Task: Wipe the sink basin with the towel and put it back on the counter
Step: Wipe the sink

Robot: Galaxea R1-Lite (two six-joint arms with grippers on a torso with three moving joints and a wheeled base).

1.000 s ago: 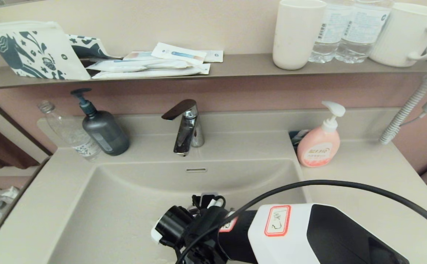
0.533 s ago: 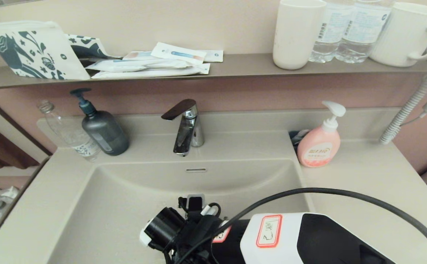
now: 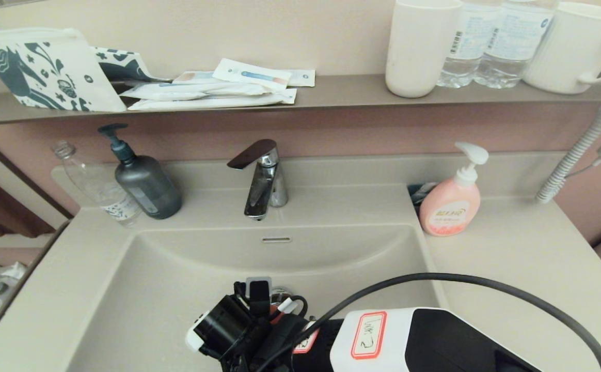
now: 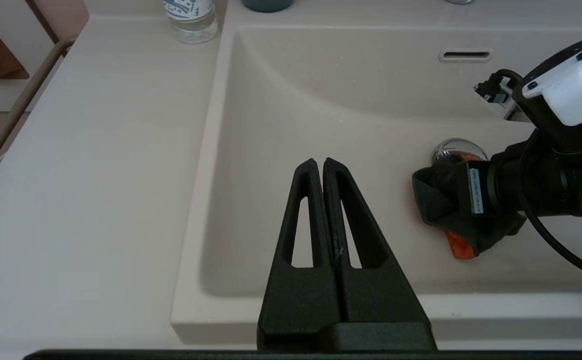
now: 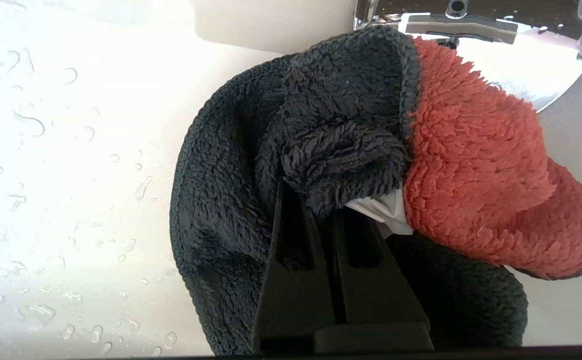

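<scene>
The towel [image 5: 331, 125], charcoal with an orange-red reverse, lies bunched on the wet floor of the sink basin [image 3: 166, 289], pressed down beside the chrome drain plug [image 4: 458, 147]. My right gripper [image 5: 321, 195] is shut on the towel, its tips buried in the pile. In the left wrist view the towel [image 4: 436, 200] shows under the right wrist. In the head view the right arm [image 3: 383, 341] hides the towel. My left gripper [image 4: 319, 162] hangs shut and empty over the basin's near left part. The counter [image 3: 512, 258] flanks the basin.
A chrome faucet [image 3: 262, 178] stands behind the overflow slot [image 3: 276, 239]. A dark pump bottle [image 3: 145, 183] and a clear bottle [image 3: 99, 188] sit back left, a pink soap bottle [image 3: 453, 199] back right. A black cable [image 3: 460, 281] arcs over the right arm.
My right arm has slid leftward and toward the basin's near side, dragging the towel across the basin floor. The left gripper's earlier position is not shown.
</scene>
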